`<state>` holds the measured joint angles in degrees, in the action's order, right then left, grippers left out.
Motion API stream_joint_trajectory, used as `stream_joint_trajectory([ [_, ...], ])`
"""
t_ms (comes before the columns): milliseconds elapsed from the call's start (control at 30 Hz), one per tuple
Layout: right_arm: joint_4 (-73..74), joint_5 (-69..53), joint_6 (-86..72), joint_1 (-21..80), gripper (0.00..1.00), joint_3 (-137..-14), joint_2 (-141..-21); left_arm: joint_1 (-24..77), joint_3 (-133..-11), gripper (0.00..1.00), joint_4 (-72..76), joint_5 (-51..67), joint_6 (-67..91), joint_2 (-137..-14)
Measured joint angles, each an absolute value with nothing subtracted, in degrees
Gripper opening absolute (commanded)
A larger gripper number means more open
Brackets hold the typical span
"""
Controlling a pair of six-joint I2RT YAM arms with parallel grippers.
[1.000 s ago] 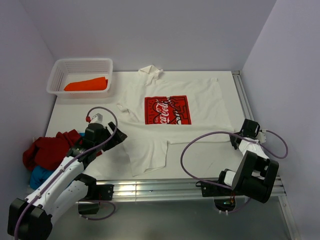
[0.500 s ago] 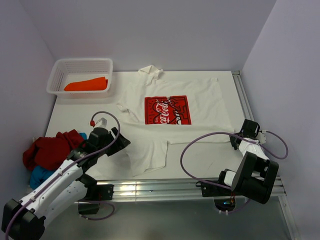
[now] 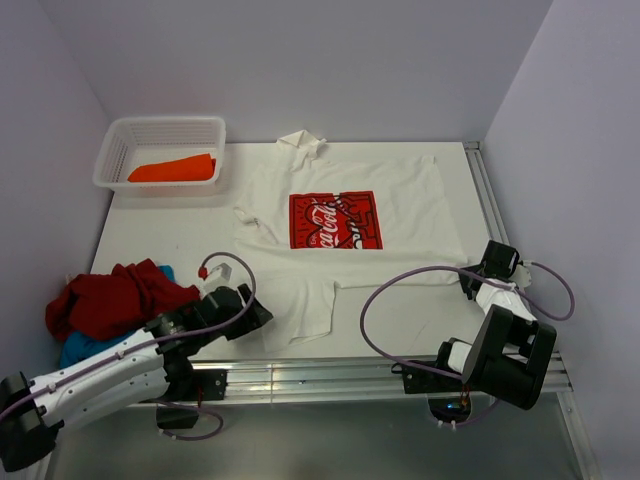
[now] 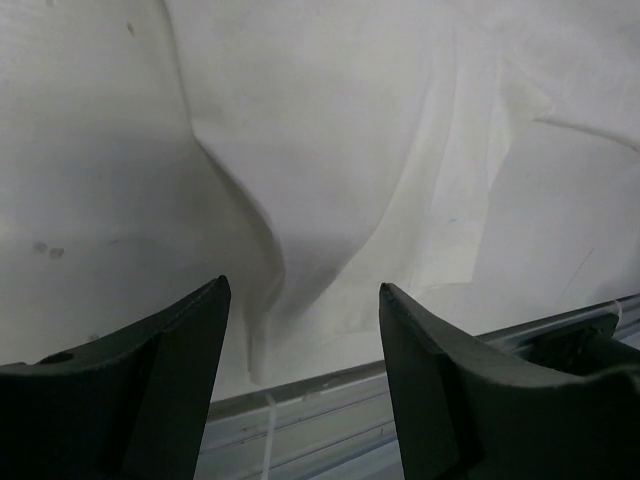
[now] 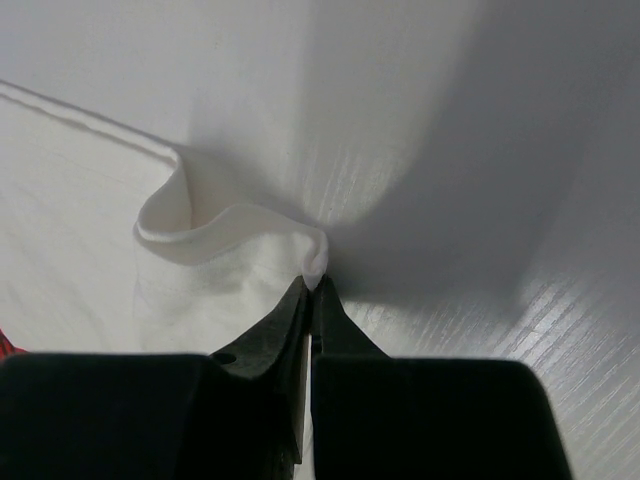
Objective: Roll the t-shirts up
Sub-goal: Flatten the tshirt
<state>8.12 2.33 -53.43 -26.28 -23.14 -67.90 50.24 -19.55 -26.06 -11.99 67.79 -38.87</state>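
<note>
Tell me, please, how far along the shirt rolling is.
Looks done: an orange shirt lies in the basket. In hand: the white shirt lies flat, the right pincer shut on its edge, the left pincer open over its near corner. Left: rolling it, then the red shirt and blue shirt heaped beside.

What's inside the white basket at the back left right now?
An orange t-shirt lies in the basket, with bare floor around it. Whether anything sits beneath the shirt cannot be seen, because the shirt covers that spot.
</note>
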Motion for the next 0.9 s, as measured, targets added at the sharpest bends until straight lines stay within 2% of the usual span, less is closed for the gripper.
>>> stream_joint_trajectory([
  [167,6.9,1.9,-53.4,-26.3,0.0,-22.4,-67.5,59.8,-19.5,0.68,-28.0,-17.3,74.4,-39.3],
  [367,6.3,1.0,-53.3,-26.3,0.0,-22.2,-67.6,69.7,-19.6,0.66,-29.0,-21.6,82.1,-48.2],
  [533,6.1,0.8,-53.3,-26.3,0.0,-22.2,-67.6,74.9,-20.6,0.65,-30.0,-24.5,86.9,-50.2],
  [567,6.1,0.8,-53.3,-26.3,0.0,-22.2,-67.6,75.2,-20.6,0.64,-30.2,-24.8,87.6,-50.4],
  [667,6.1,0.6,-53.1,-26.3,0.0,-22.2,-67.6,75.4,-20.7,0.5,-30.6,-25.5,88.9,-50.5],
  [900,6.1,0.4,-53.1,-26.3,0.0,-22.1,-67.6,75.7,-20.7,0.45,-30.8,-25.9,89.8,-50.8],
])
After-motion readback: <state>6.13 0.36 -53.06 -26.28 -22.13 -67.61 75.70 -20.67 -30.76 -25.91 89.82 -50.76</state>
